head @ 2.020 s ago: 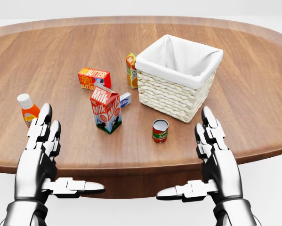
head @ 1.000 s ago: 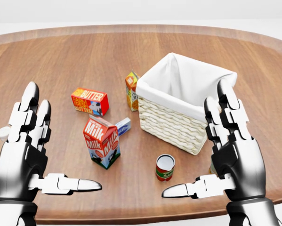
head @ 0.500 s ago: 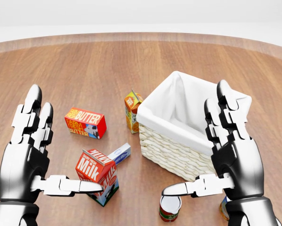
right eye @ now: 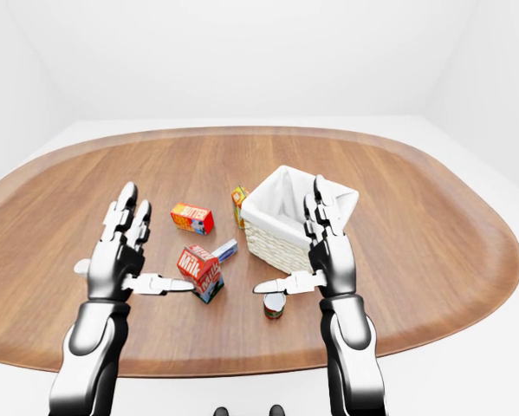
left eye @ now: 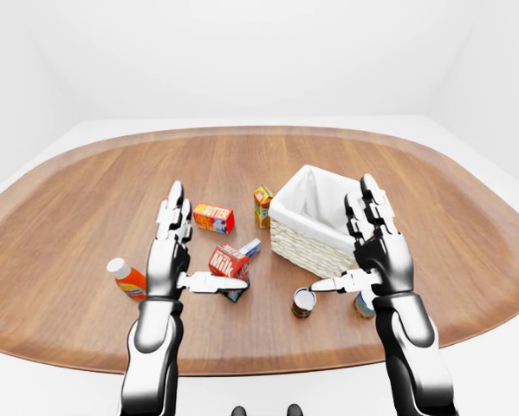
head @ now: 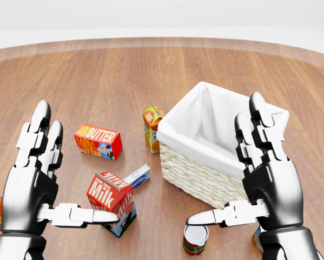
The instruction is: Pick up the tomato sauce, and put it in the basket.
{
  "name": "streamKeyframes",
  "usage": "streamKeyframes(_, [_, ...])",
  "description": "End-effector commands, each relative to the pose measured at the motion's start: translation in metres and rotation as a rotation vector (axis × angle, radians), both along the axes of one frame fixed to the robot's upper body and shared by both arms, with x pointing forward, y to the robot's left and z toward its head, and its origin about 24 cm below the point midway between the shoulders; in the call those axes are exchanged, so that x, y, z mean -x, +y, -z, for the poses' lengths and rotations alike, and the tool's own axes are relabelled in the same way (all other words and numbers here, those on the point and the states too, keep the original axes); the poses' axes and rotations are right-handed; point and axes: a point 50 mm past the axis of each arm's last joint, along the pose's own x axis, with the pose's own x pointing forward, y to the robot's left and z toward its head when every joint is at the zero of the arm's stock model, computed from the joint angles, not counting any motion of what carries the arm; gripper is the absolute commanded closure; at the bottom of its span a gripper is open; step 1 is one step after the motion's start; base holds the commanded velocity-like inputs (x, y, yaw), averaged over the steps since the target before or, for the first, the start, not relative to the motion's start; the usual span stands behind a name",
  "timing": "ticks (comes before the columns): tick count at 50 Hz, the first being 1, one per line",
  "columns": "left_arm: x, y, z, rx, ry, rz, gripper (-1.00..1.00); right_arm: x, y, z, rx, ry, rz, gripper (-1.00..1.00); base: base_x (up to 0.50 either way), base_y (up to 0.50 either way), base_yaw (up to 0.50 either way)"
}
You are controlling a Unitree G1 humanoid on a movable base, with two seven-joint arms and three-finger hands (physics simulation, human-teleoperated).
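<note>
Nearest, two chrome-and-black five-finger hands, both spread wide and gripping nothing; left hand [head: 34,184] raised at the head view's left, thumb jutting sideways toward the milk carton [head: 112,202]; right hand [head: 267,181] raised at the right, thumb reaching out just above the tomato sauce [head: 194,240].

Tomato sauce: a small upright can standing on the wooden table [left eye: 86,199] near its close edge, just below the basket [head: 205,157] in the head view and a little apart from it; red and green paper label, pale metal top. Probably rigid and fairly dense for its size, so no risk of crushing; smooth round wall likely slippery under hard metal fingers, and easy to tip if nudged high. Best taken around the middle of the cylinder, thumb opposite the four fingers, from the side or from above; right hand looks the closer one.

Beside it, at the head view's lower right, part of another small can [left eye: 364,304], mostly hidden by the right wrist; at far left an orange bottle [left eye: 126,279] with a white cap.

Further on, milk carton with gabled top, stiff card, red and white; a small blue-and-white box [head: 137,176] just behind it; then a flat orange butter box [head: 98,141] and a small orange carton [head: 152,127] standing close beside the basket.

Basket: square, woven pale wicker, ribbed texture, white cloth lining folded over the rim, open at top; beyond, bare glossy wood grain to the oval table's far edge.
</note>
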Motion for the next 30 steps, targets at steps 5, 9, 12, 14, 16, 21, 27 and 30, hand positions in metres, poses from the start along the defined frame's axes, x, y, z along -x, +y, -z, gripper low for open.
streamKeyframes(5, [-0.0003,-0.0005,0.0025,-0.001,0.011,0.002,-1.00,0.0040,0.0005,-0.0015,-0.019,-0.010,-0.038,-1.00,0.25,0.00,0.00])
streamKeyframes(9, [0.0000,-0.0006,0.0024,-0.001,0.011,0.002,-1.00,-0.0004,-0.0024,0.0003,-0.024,0.000,-0.007,-1.00,0.25,0.00,0.00])
streamKeyframes(12, [0.0002,-0.0006,0.0023,-0.001,0.010,0.002,-1.00,-0.0004,-0.0019,0.0008,-0.021,0.002,-0.008,-1.00,0.00,0.00,0.00])
streamKeyframes(14, [0.0004,-0.0004,0.0010,-0.001,0.004,0.002,-1.00,-0.0003,-0.0014,0.0012,-0.019,0.004,-0.011,-1.00,0.00,0.00,0.00])
streamKeyframes(16, [0.0011,-0.0007,0.0010,0.002,0.004,0.002,-1.00,-0.0013,-0.0011,0.0047,-0.007,0.020,-0.006,-1.00,0.00,0.00,0.00])
streamKeyframes(21, [0.0004,-0.0007,0.0023,0.003,0.010,0.003,-1.00,-0.0014,-0.0006,0.0053,-0.003,0.023,-0.007,-1.00,0.00,0.00,0.00])
streamKeyframes(27, [0.0011,-0.0009,0.0010,0.003,0.004,0.003,-1.00,-0.0016,-0.0007,0.0047,-0.001,0.021,-0.005,-1.00,0.00,0.00,0.00])
streamKeyframes(30, [0.0013,-0.0010,0.0015,0.003,0.006,0.003,-1.00,-0.0018,-0.0008,0.0049,-0.001,0.021,-0.004,-1.00,0.00,0.00,0.00])
